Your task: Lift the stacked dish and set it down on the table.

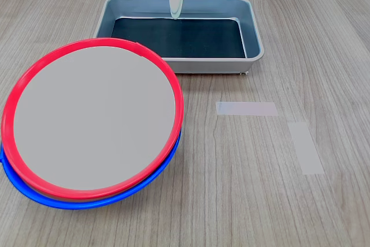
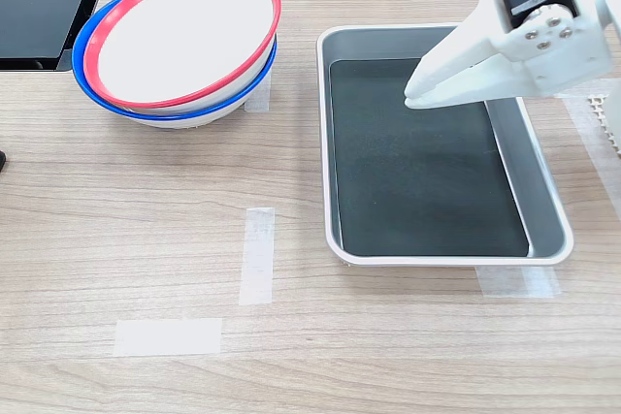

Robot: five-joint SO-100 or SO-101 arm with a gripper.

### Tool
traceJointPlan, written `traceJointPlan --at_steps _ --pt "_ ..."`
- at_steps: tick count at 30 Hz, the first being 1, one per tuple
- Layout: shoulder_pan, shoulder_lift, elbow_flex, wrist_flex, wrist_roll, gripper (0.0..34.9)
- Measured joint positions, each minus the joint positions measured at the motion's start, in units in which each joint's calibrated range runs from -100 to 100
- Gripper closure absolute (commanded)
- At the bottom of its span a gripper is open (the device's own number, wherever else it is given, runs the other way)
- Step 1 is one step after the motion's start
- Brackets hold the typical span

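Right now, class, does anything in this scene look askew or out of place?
Yes. The red plate does not sit square in the blue plate beneath it: in both exterior views it is shifted to one side and looks tilted. The tray is empty, the hand hovers over it, and nothing looks spilled or broken.

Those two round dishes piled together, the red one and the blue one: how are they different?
The red-rimmed round dish lies on top, its whole pale centre showing; the blue-rimmed round dish sits underneath, with only its rim and a bit of white outer wall visible. The red dish sits slightly off-centre, so the blue rim shows mainly along one side. They look alike in shape and close in size, and both rest on the wood-grain table.
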Motion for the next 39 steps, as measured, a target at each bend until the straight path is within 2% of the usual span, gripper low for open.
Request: traceJointPlan --at_steps 39 --pt "0.0 0.0 0.0 0.0 0.0 34.6"
